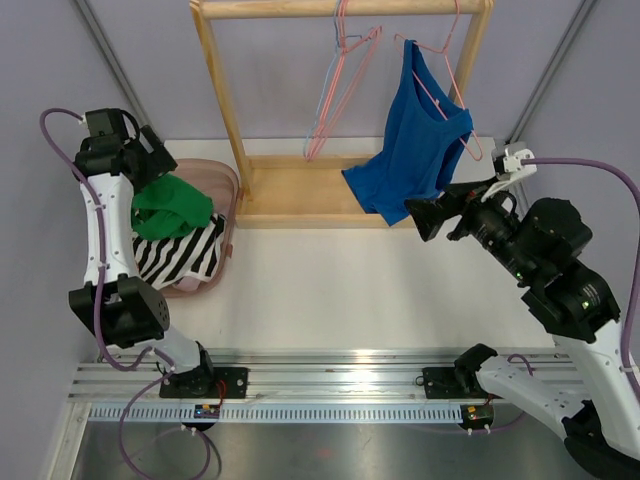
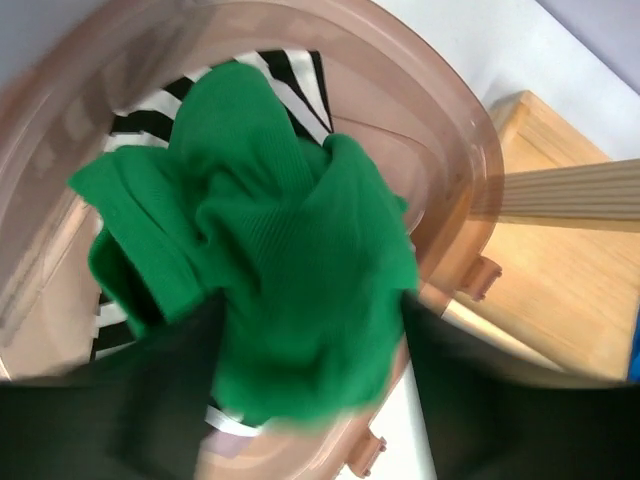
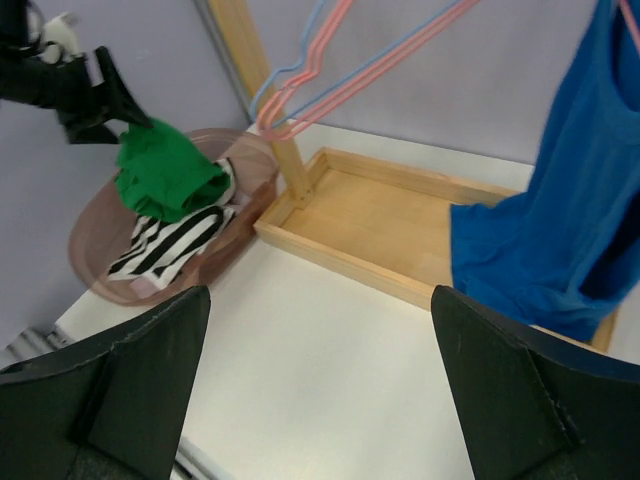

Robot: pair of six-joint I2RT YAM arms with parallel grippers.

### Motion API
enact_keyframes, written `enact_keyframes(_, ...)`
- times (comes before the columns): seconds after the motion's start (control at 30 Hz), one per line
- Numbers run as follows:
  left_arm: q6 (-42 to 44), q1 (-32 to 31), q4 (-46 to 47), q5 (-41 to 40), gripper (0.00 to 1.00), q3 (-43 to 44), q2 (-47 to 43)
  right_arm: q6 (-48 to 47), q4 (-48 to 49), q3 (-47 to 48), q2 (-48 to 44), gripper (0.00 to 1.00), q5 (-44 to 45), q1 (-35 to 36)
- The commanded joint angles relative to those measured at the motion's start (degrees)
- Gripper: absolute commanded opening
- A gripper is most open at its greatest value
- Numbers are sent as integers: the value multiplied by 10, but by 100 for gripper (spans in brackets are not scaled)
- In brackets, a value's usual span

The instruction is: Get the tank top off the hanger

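A blue tank top (image 1: 415,150) hangs on a pink wire hanger (image 1: 452,88) at the right end of the wooden rack's rail. Its hem drapes down to the left over the rack's base. It also shows at the right edge of the right wrist view (image 3: 560,220). My right gripper (image 1: 425,215) is open and empty, just below and in front of the hem; its fingers (image 3: 130,380) stand wide apart over the white table. My left gripper (image 1: 150,165) is open above a green garment (image 2: 280,240) lying in the pink basket (image 1: 228,190).
The basket (image 3: 90,230) at the left also holds a black-and-white striped garment (image 1: 175,255). Two empty hangers, pink and blue (image 1: 340,80), hang mid-rail. The rack's wooden base tray (image 1: 300,195) and its uprights stand at the back of the table.
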Motion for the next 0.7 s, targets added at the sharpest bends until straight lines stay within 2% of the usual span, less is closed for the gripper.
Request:
enact_keyframes(0.0,4,0,32,42,99,2,-43,6,-13,13,35,100,138,1)
enact_keyframes(0.17,17,-1,46,74,99,-45,-128,7,-61,57,85,100,263,1)
enact_keyframes(0.23,19,-6,65,106,99,-72,-184,-4,-73,77,101,100,279,1)
enact_keyframes(0.33,30,-58,79,99,99,-126,-248,-12,-89,104,120,99,284,-8)
enact_keyframes(0.43,41,-150,59,55,99,-164,-292,-21,-111,138,144,99,258,-26)
enact_keyframes(0.53,50,-189,60,32,99,-227,-330,-28,-119,166,168,99,237,-40)
enact_keyframes(0.67,64,-260,104,21,99,-346,-435,-37,-124,211,200,99,221,-47)
